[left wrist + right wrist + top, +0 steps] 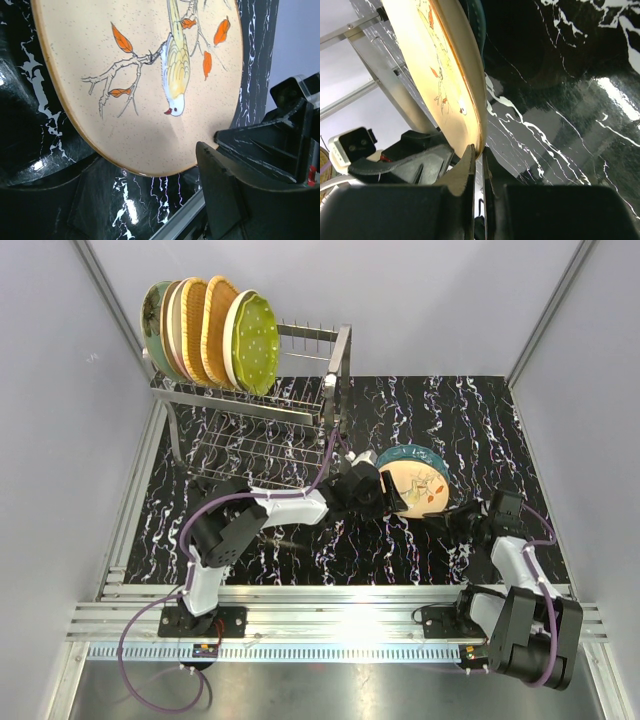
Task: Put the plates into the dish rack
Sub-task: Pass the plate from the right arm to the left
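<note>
The beige speckled plate painted with a yellow bird on a branch (pixel 412 490) is held tilted, face up, over the middle of the black white-veined tabletop (pixel 480 420). It is well apart from the silver wire dish rack (pixel 300 420) at the far left, where several other plates (pixel 210 335) stand between the prongs. A teal plate (pixel 405 453) sits right behind it; I cannot tell whether the two touch.

The main risk, as I judge it, is the handover. The right gripper (pixel 478 155) is pinched tight on only a thin bit of the lower rim, so the plate could pivot or slip out if the other arm nudges it before gripping. The glazed rim looks slick, and a shallow bite from the left could drop it onto the teal plate or the table.

The left gripper (pixel 372 488) reaches in from the rack side at the plate's left edge. Its jaws are apart around the rim and grip nothing. The right arm comes in low from the right.
</note>
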Controlling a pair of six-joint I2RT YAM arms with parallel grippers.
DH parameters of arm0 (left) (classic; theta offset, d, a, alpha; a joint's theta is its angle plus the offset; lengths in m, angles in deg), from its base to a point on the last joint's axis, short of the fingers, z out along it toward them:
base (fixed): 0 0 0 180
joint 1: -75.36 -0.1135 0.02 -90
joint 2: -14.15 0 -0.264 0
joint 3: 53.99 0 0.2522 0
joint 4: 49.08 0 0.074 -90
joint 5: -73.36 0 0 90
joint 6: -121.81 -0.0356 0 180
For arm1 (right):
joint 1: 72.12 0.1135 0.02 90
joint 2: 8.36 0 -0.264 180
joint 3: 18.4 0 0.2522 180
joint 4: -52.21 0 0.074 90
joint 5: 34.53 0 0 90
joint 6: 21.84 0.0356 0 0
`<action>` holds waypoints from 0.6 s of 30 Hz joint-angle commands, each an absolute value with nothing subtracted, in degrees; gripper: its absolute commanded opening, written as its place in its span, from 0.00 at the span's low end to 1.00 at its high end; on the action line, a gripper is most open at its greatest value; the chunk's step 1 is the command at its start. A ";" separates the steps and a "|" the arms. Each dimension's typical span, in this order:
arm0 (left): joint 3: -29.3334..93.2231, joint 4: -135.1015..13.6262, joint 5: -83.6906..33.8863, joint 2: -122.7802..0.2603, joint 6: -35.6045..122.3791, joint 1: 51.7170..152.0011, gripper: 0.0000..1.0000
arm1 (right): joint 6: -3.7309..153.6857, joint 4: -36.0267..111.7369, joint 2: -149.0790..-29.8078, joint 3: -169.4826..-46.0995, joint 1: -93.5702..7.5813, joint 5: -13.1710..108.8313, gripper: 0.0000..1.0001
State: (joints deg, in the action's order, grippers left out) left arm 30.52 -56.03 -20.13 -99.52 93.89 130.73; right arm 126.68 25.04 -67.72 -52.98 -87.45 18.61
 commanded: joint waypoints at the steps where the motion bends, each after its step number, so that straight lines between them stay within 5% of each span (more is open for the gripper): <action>1: 31.32 -51.77 -18.14 -100.38 96.05 129.85 0.64 | 125.03 24.39 -65.14 -52.38 -87.24 12.67 0.00; 18: 31.58 -48.08 -18.75 -101.78 98.60 130.38 0.32 | 121.78 25.08 -63.91 -48.77 -87.15 12.49 0.05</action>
State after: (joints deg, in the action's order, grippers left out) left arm 30.45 -55.64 -19.27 -101.75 97.08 130.36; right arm 125.13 24.93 -64.28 -49.48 -87.69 18.37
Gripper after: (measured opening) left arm 0.369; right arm 0.101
